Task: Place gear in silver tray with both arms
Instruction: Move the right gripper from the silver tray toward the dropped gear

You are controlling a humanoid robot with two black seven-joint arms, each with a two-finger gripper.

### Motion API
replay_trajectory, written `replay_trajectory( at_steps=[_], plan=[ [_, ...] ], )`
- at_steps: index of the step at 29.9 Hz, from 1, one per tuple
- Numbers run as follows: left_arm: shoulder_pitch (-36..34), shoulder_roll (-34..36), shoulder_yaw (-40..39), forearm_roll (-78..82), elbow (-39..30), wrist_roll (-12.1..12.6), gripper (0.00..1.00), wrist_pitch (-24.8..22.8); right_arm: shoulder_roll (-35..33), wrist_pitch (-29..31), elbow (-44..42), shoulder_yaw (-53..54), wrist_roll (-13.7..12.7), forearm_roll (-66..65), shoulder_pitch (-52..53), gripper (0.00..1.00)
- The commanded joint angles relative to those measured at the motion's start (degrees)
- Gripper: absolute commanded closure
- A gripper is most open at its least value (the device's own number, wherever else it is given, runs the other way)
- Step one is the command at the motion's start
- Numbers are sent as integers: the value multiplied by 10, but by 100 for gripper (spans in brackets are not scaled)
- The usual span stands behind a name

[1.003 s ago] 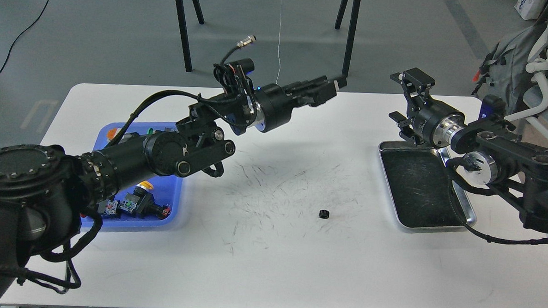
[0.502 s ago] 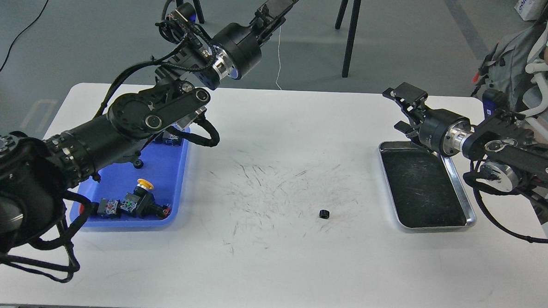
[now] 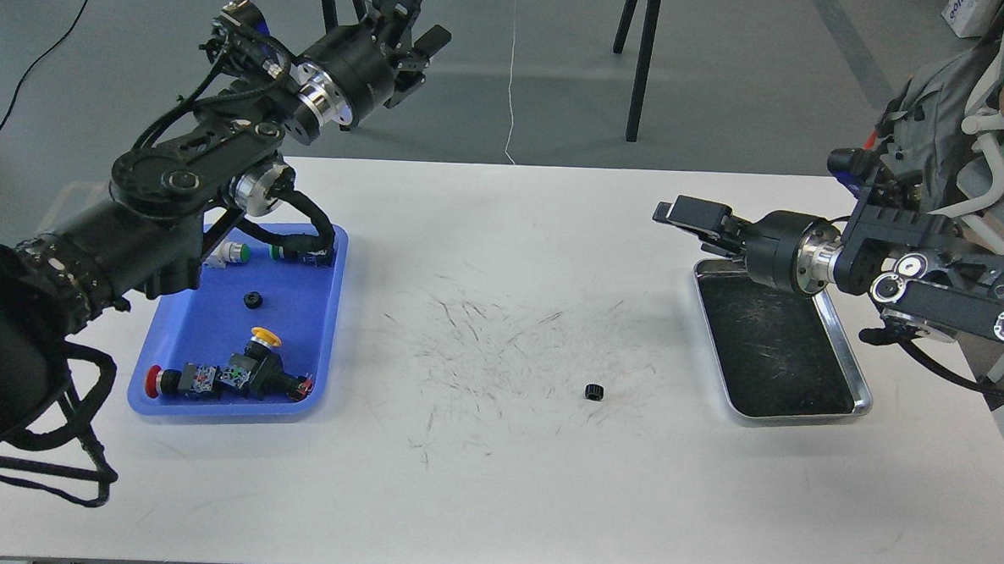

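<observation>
A small black gear (image 3: 594, 392) lies on the white table, right of the middle. The silver tray (image 3: 859, 376) sits at the right with its dark scuffed bottom bare. My right gripper (image 3: 683, 215) points left, held above the table just left of the tray's far corner. Its fingers look wide apart with nothing between them. It is well behind the gear. My left gripper (image 3: 405, 6) is raised high beyond the table's far left edge. It is partly cut by the top of the view, so its opening is unclear.
A blue plastic tray (image 3: 331, 325) at the left holds push buttons, connectors and another small black gear (image 3: 252, 299). Stand legs (image 3: 639, 59) rise behind the table. A seated person and a grey backpack (image 3: 933, 123) are at the far right.
My left arm swung up and back to the left, off the table, uncovering the blue tray. My right gripper lowered, turned and reached left. The gear has not moved.
</observation>
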Motion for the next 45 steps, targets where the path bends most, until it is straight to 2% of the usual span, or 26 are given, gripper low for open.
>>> replay_trajectory(
  at_steps=[1, 6, 10, 15, 25, 30, 35, 45],
  plan=[
    [17, 15, -3, -33, 12, 0, 0, -35, 4, -3, 26, -15, 0, -92, 11, 2],
    [46, 32, -3, -35, 16, 0, 0, -86, 26, 0, 30, -46, 12, -181, 23, 2],
    [63, 44, -7, -39, 17, 0, 0, -117, 52, 1, 32, -96, 58, -218, 51, 2],
    [78, 48, -5, -64, 18, 0, 0, -149, 76, 1, 31, -124, 94, -294, 75, 2],
    [87, 44, -4, -65, 44, 0, 0, -149, 128, 1, 25, -168, 127, -337, 108, 2],
    [89, 41, -5, -67, 50, 0, 0, -149, 149, 1, 13, -188, 152, -376, 108, 3],
    [91, 36, -5, -69, 82, 0, 0, -149, 165, 1, -2, -206, 160, -404, 112, 4],
    [91, 34, -10, -71, 84, 0, 0, -149, 210, -2, -45, -227, 164, -420, 107, 7]
  ],
)
